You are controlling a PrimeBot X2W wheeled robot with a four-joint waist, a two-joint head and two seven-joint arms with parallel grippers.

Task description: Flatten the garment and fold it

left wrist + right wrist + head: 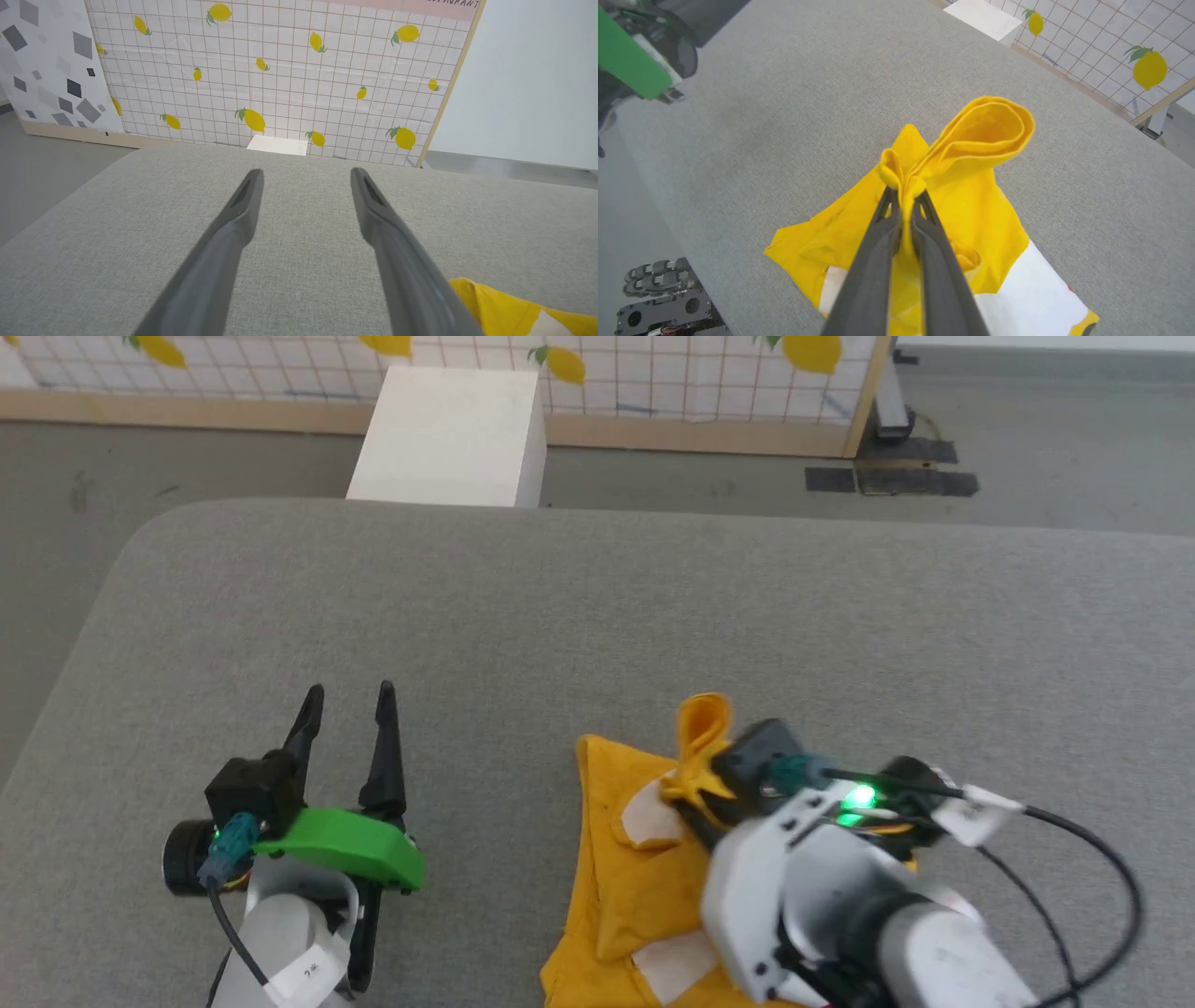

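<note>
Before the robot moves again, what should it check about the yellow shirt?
1. Right tool shut on the crumpled yellow cotton T-shirt: ok.
2. Left tool open, holding nothing, apart from the shirt: ok.
3. Shirt lying flat: not ok, bunched and folded over.
4. Which part is pinched, sleeve or hem: cannot tell.
5. Whole shirt resting on the grey fabric-covered surface: not ok, the right tool holds a fold of it up.

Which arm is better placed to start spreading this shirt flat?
Right, probably. The right gripper is shut on a bunched fold of the garment. The left gripper stands open over the bare grey surface, beside the garment, holding nothing.
</note>
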